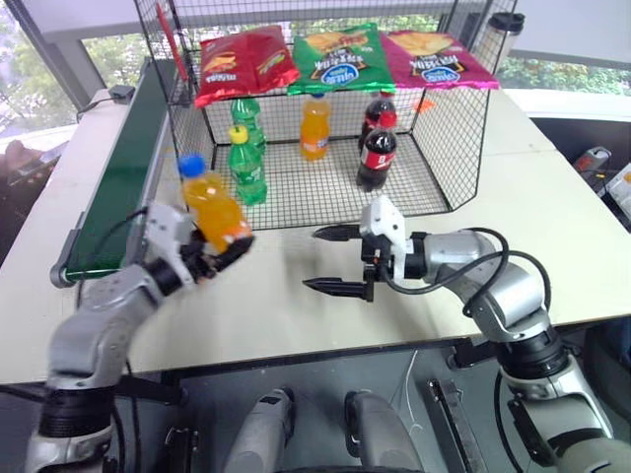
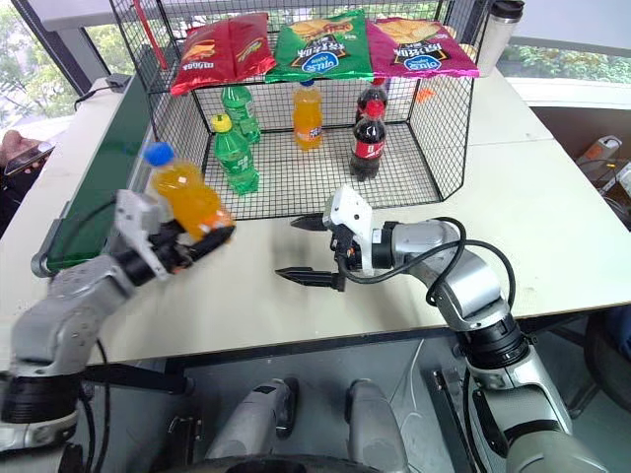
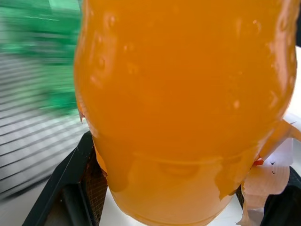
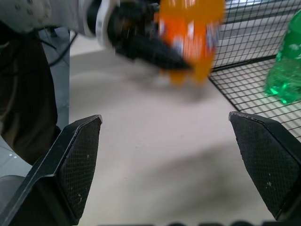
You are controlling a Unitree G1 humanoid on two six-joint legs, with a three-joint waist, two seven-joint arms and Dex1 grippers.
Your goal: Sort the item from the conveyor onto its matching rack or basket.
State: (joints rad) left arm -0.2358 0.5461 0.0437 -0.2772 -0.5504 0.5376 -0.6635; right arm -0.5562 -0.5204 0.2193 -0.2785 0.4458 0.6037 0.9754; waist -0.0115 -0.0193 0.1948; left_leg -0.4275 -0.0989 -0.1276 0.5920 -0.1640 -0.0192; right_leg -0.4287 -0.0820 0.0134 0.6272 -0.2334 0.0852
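Orange drink bottle | clamped low on its body by left gripper, held tilted above tabletop between conveyor and cage | right gripper fingers spread wide, empty, alongside | handover judged next: bottle to be centred between spread fingers before release.

The black wire cage stood open toward the robot, with bare tabletop in front of that opening. Inside the cage, two green bottles crowded its left part, a blue-capped orange bottle stood at the back middle, and two cola bottles stood right of middle. Bare mesh floor lay between them near the cage front. Chip bags roofed the cage. Before the cage mouth, the right gripper hung with fingers spread wide, and the left gripper held the orange drink bottle off the cage's left front corner.
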